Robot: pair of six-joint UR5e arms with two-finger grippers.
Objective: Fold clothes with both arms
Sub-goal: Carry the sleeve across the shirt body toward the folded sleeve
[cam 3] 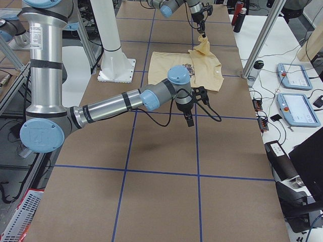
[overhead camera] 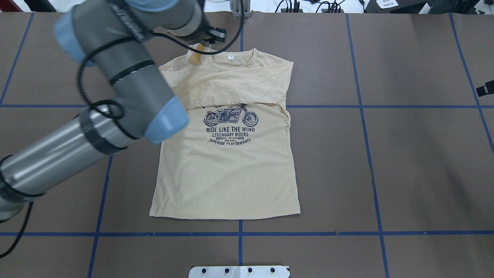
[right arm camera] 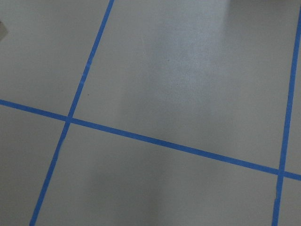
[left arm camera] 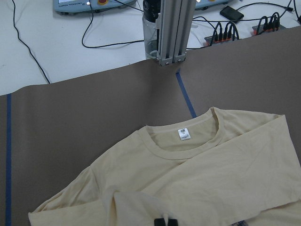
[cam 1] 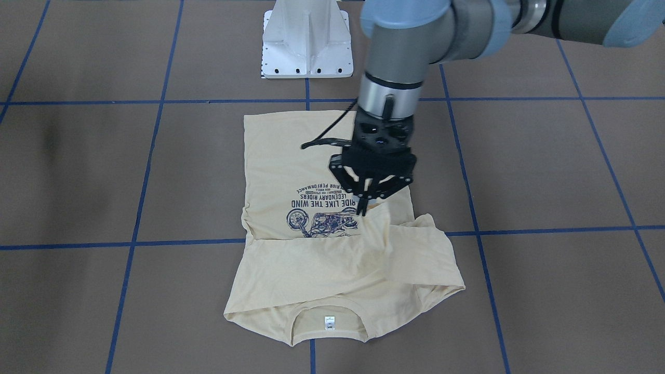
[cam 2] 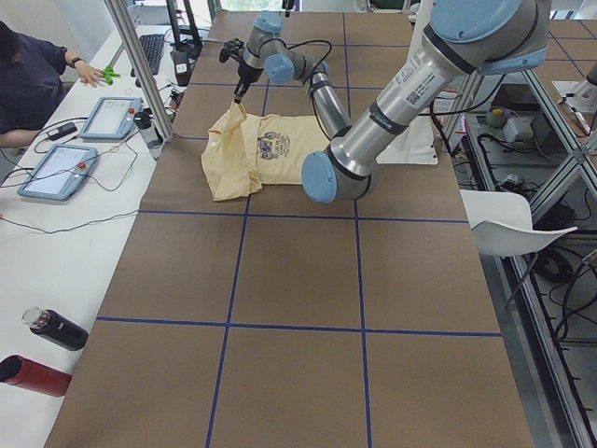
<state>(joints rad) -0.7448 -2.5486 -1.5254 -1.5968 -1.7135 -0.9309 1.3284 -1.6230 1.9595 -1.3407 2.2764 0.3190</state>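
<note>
Brown paper is covering the table (overhead camera: pixel 386 154), with blue tape (overhead camera: pixel 370 106) crossing it in a grid. The shirt (overhead camera: pixel 227 173) is lying print-up at the table's middle, its hem toward the robot and its neck label (overhead camera: pixel 230 58) at the far side, with 1 sleeve (overhead camera: pixel 231 88) lying across the chest. The left end effector (cam 1: pixel 364 208) is clamping a peak of cloth by the shirt's right shoulder and holding it raised off the table. The right end effector (cam 3: pixel 188 121) is hovering over bare table, well apart from the shirt. I cannot tell whether its fingers are apart or together.
</note>
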